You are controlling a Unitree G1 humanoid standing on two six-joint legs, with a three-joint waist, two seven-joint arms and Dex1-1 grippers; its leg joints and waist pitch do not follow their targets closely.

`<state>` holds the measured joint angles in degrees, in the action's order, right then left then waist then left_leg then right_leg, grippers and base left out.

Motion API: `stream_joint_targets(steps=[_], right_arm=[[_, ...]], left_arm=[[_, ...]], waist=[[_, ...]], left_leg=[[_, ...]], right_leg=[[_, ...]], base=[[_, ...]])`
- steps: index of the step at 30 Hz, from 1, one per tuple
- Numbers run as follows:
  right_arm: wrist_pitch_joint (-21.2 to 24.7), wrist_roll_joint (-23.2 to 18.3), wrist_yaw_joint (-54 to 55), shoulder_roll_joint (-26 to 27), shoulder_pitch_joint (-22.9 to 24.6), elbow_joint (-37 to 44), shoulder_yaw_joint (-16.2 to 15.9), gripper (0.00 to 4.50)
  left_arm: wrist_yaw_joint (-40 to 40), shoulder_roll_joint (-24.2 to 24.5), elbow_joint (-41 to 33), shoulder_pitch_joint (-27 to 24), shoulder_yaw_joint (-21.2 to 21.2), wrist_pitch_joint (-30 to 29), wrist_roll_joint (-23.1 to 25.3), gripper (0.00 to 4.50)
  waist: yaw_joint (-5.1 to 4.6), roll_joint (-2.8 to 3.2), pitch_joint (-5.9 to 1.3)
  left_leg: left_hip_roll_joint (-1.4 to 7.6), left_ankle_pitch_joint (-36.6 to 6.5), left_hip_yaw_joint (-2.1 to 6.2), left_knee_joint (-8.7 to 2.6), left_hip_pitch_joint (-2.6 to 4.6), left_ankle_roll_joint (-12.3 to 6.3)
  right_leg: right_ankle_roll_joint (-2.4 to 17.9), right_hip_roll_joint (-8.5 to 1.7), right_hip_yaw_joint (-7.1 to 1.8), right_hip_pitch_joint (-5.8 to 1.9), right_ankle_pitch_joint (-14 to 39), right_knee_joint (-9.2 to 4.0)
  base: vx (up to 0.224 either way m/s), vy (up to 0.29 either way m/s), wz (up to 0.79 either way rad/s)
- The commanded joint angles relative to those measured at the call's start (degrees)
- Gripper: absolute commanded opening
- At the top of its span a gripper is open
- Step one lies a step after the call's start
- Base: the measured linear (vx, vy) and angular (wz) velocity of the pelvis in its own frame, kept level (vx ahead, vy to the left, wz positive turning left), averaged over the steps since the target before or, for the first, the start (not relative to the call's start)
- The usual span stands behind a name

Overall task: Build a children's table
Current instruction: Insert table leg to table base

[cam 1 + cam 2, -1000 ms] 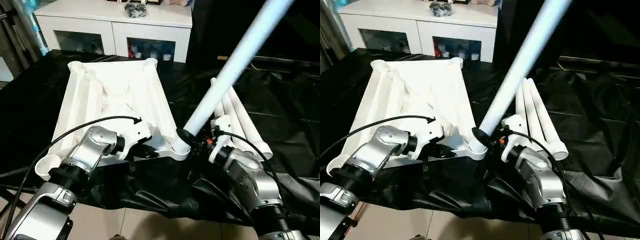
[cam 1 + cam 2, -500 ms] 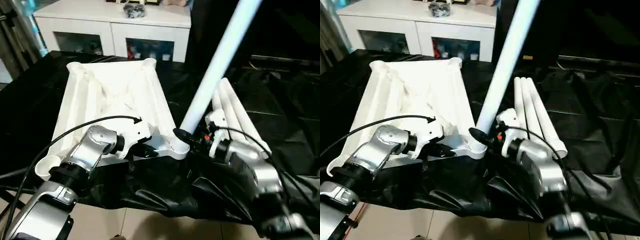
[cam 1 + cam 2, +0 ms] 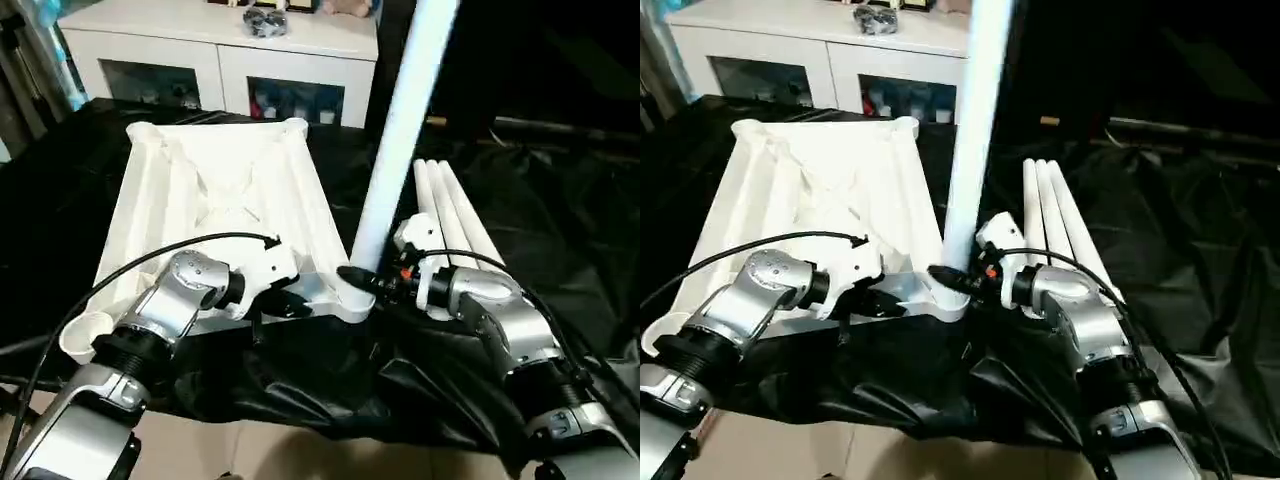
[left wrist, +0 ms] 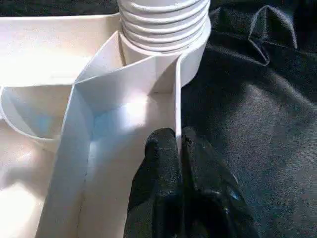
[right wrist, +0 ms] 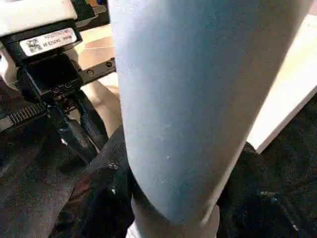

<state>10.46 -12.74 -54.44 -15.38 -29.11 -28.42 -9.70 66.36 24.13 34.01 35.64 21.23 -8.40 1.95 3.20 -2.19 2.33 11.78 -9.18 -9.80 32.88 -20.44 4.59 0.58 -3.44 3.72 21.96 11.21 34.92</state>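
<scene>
The white tabletop [image 3: 200, 190] lies ribbed side up on black sheeting. One white leg [image 3: 400, 130] stands almost upright, its threaded end [image 4: 163, 20] in the near right corner socket [image 3: 350, 298]. My right gripper [image 3: 366, 281] is shut on that leg just above the socket; the leg [image 5: 183, 109] looms close in the right wrist view. My left gripper [image 3: 295, 304] is shut on the tabletop's thin near rim wall [image 4: 176, 99] beside that socket, its black fingers [image 4: 158, 153] pinching the wall. Three more legs [image 3: 452, 215] lie side by side to the right of the tabletop.
A white cabinet with glass doors [image 3: 220, 55] stands behind the tabletop. Crumpled black sheeting [image 3: 560, 220] covers the work surface and hangs over the near edge; pale floor tiles [image 3: 250, 455] show below. A black cable [image 3: 150, 262] arcs over my left forearm.
The leg has swung from leaning far to the right to nearly upright in the socket. My right gripper moved with it. My left gripper has kept its grip on the rim.
</scene>
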Motion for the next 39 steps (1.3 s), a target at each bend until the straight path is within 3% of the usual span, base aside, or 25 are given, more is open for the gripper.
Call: stream_joint_targets(steps=[1,4,8,12,14,17,20,24,31,36,37,39], right_arm=[[2.5,2.9,-1.6,0.6,2.4,-5.9,-4.7,1.87],[2.2,3.1,-2.5,0.6,1.6,-7.1,-4.6,1.87],[0.8,2.5,-6.7,0.0,1.7,-7.1,-4.6,1.87],[0.3,1.7,-10.5,-0.6,1.6,-7.2,-4.9,1.87],[0.0,1.8,-12.1,-0.9,1.4,-7.6,-5.3,1.87],[-1.5,2.4,-14.0,-1.3,0.8,-9.0,-5.6,1.87],[-2.0,3.1,-14.6,-1.4,0.7,-9.8,-5.5,1.87],[-2.7,3.9,-13.6,-1.1,0.9,-10.5,-5.1,1.87],[-6.4,4.9,3.4,3.5,-1.7,-18.5,0.3,1.87],[-6.3,5.1,15.4,8.5,-4.2,-24.9,2.7,1.87],[-6.3,5.2,16.1,8.8,-4.4,-25.3,2.7,1.87],[-6.3,5.2,16.1,8.8,-4.4,-25.3,2.7,1.87]], left_arm=[[-0.1,-0.2,-2.1,0.6,-0.8,0.8,-0.6,0.0],[0.6,0.0,-2.2,0.6,-0.7,1.3,-0.5,0.0],[3.5,0.5,-2.8,0.2,-0.4,3.2,-1.3,0.0],[6.7,1.4,-4.5,-0.4,0.0,3.9,-2.3,0.0],[8.2,1.9,-5.3,-0.6,0.1,4.0,-2.9,0.0],[8.8,2.4,-5.5,-0.3,0.1,3.6,-2.8,0.0],[8.3,2.3,-5.2,0.0,-0.4,3.8,-2.6,0.0],[7.4,2.2,-5.5,-0.1,-1.0,3.3,-2.7,0.0],[-1.8,-0.7,-4.2,1.7,-3.3,-1.5,-1.0,0.0],[-10.1,-5.1,-4.2,4.2,-4.6,-8.7,-0.1,0.0],[-10.7,-5.4,-4.2,4.3,-4.6,-9.3,0.1,0.0],[-10.7,-5.4,-4.2,4.3,-4.6,-9.3,0.1,0.0]], waist=[[-0.17,0.26,-2.04],[-0.3,0.2,-1.9],[-0.36,0.08,-1.98],[-0.16,0.16,-2.19],[0.01,0.24,-2.42],[0.21,-0.06,-2.62],[0.46,-0.16,-2.6],[0.54,-0.11,-2.39],[-0.26,-0.19,-1.92],[-0.5,-0.14,-1.9],[-0.59,0.17,-1.8],[-0.35,0.08,-1.85]], left_leg=[[1.65,-25.7,1.02,-4.3,1.1,0.94],[1.58,-26.7,1.16,-4.21,1.24,1.11],[1.7,-26.8,1.22,-4.32,1.15,0.98],[1.95,-25.3,1.13,-4.55,0.93,0.82],[2.07,-22.9,0.77,-4.62,0.85,0.66],[2.03,-20.2,0.44,-4.54,0.78,0.3],[1.95,-17.8,0.27,-4.44,0.62,-0.23],[1.97,-19.5,0.37,-4.52,0.8,0.23],[1.86,-25.3,1.1,-4.71,1.21,2.4],[1.77,-27.1,1.21,-4.55,1.7,2.57],[1.76,-27.7,1.18,-4.55,1.7,2.71],[1.66,-27.6,1.14,-4.47,1.73,2.28]], right_leg=[[6.4,-4.86,-2.62,-0.27,31.9,-6.63],[5.4,-5.0,-2.52,-0.08,35.1,-7.02],[5.4,-4.97,-2.59,-0.13,34.4,-7.02],[7.0,-4.9,-2.84,-0.44,29.5,-6.41],[9.7,-4.6,-3.0,-0.74,22.1,-5.6],[11.6,-4.49,-3.01,-1.17,16.7,-5.02],[12.2,-4.52,-3.02,-1.5,14.5,-4.74],[11.2,-4.69,-2.97,-1.37,18.9,-5.14],[7.8,-5.06,-2.67,-0.67,31.0,-6.28],[7.3,-4.99,-2.57,-0.05,33.0,-6.69],[7.4,-4.9,-2.59,0.04,32.7,-6.78],[7.1,-4.92,-2.56,-0.06,32.6,-6.98]], base=[[0.0,0.0,0.0],[0.0,0.0,0.0],[0.0,0.0,0.0],[0.0,0.0,0.0],[0.0,0.0,0.0],[0.0,0.0,0.0],[0.0,0.0,0.0],[0.0,0.0,0.0],[0.0,0.0,0.0],[0.0,0.0,0.0],[0.0,0.0,0.0],[0.0,0.0,0.0]])
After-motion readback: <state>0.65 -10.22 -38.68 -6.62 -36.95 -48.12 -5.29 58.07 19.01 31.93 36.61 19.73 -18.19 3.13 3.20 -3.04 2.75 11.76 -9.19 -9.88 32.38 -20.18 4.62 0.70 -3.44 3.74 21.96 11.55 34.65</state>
